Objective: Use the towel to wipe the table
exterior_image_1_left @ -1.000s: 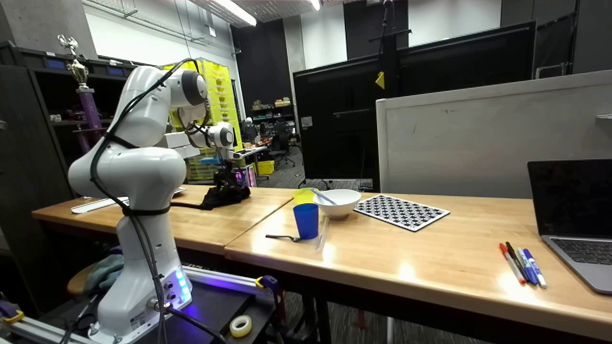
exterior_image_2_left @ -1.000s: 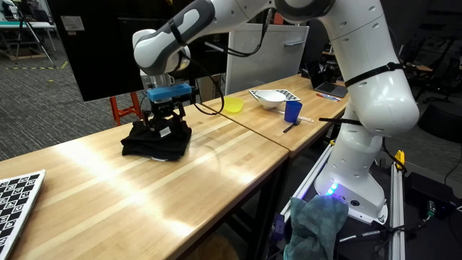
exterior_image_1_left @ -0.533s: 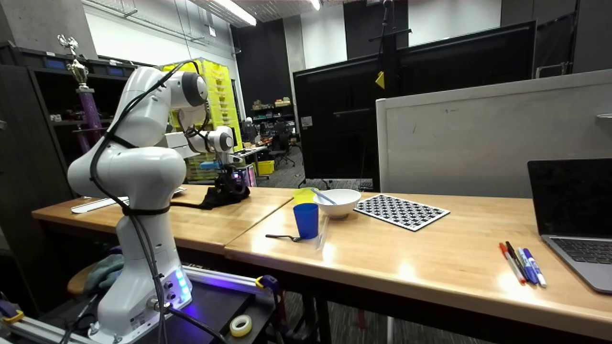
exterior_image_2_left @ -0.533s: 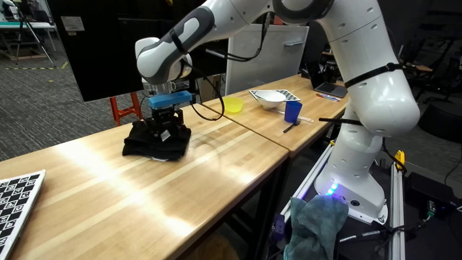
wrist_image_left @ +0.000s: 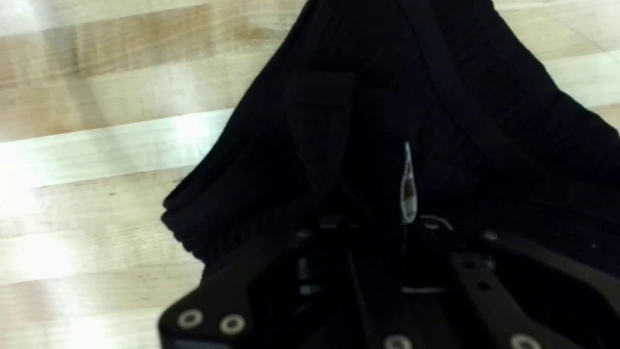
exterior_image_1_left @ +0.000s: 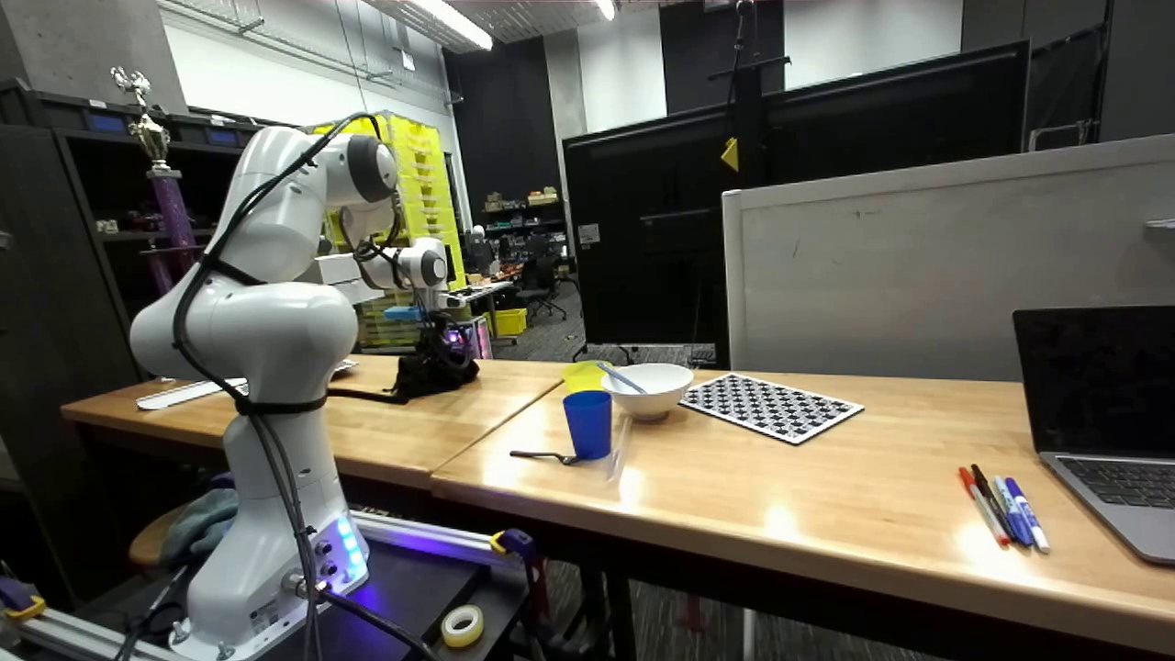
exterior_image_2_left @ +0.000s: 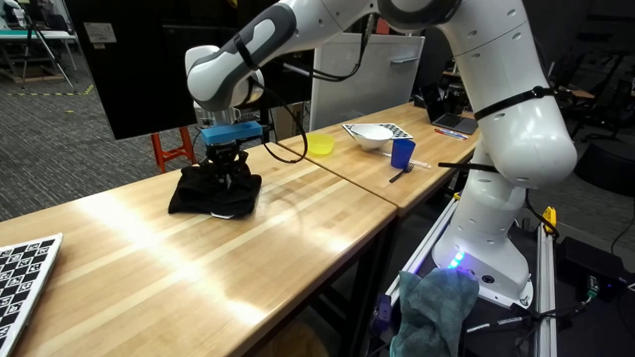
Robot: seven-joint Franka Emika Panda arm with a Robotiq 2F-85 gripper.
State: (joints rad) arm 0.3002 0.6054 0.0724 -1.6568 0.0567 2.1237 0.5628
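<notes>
Wrist view: jaws of gripper (wrist_image_left: 380, 228) clenched on black towel (wrist_image_left: 373, 121); pale label (wrist_image_left: 409, 196) right at jaws. In exterior view: towel bunched directly beneath jaws, lying on table (exterior_image_2_left: 297, 238). Surface light-brown wood, strip-jointed, glossy, bright with glare in front of jaws. Past seam (exterior_image_2_left: 347, 181), well apart from jaws: yellow bowl (exterior_image_2_left: 320, 144), white bowl (exterior_image_2_left: 371, 138), blue cup (exterior_image_2_left: 402, 153). Room behind jaws: red stool (exterior_image_2_left: 185, 146), black panel (exterior_image_2_left: 144, 64), grey carpet (exterior_image_2_left: 44, 124).

Free tabletop (exterior_image_2_left: 139, 267) separates black cloth (exterior_image_2_left: 213, 200) from checkerboard (exterior_image_2_left: 23, 282) (an obstacle).
</notes>
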